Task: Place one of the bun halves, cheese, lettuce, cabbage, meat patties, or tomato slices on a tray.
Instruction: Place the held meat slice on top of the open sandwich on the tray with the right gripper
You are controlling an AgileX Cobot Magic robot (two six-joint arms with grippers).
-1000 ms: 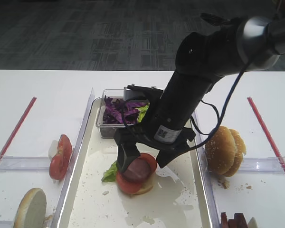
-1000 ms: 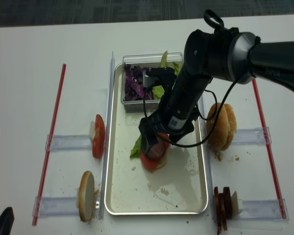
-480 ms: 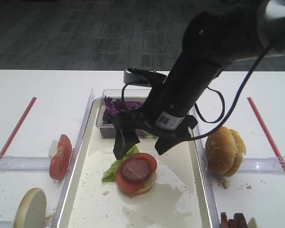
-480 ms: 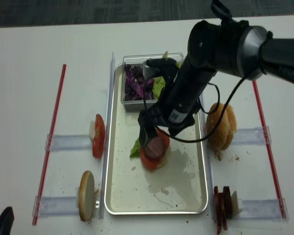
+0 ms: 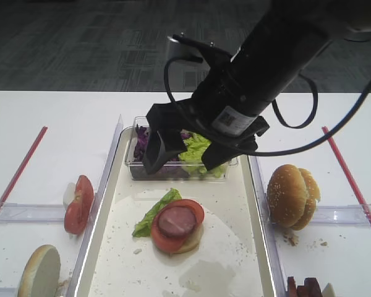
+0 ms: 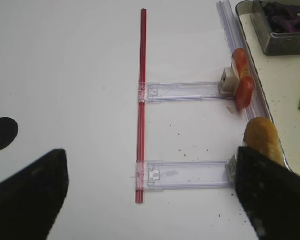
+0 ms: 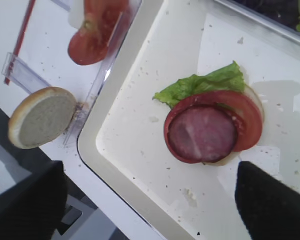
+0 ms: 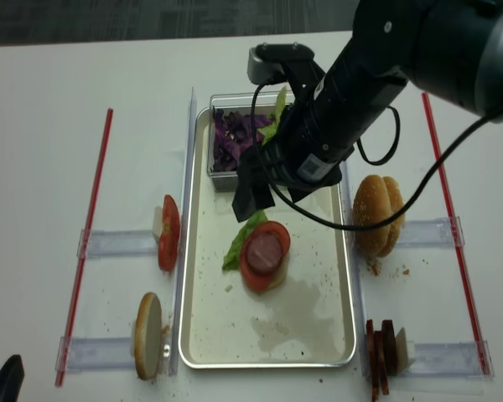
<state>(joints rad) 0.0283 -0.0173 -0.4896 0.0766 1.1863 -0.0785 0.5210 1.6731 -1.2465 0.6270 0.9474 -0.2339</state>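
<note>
Stack on the tray: a meat patty (image 7: 202, 133) lies flat on a tomato slice (image 7: 242, 120), over a lettuce leaf (image 7: 205, 83) and what looks like a bun half, only a pale edge of it showing, all on the floor of the tray (image 7: 140, 125).
Right gripper (image 5: 184, 152): above the stack and clear of it, jaws spread wide, nothing between them.
Left gripper: its dark fingers (image 6: 27, 192) frame the bare table on the left side, apparently apart; whether it holds anything I cannot tell.
Done, as I judge it: the patty is placed and let go, so this placement looks complete.
Left off the tray: tomato slices (image 5: 78, 204) and a cut bun half (image 5: 39, 271) on the left racks, a whole-looking bun (image 5: 290, 195) on the right rack, more patties (image 8: 381, 345) at the lower right.
Tub at the tray's far end: clear tub (image 8: 222, 177) with purple cabbage (image 8: 233, 138) and more lettuce, untouched by either gripper.
</note>
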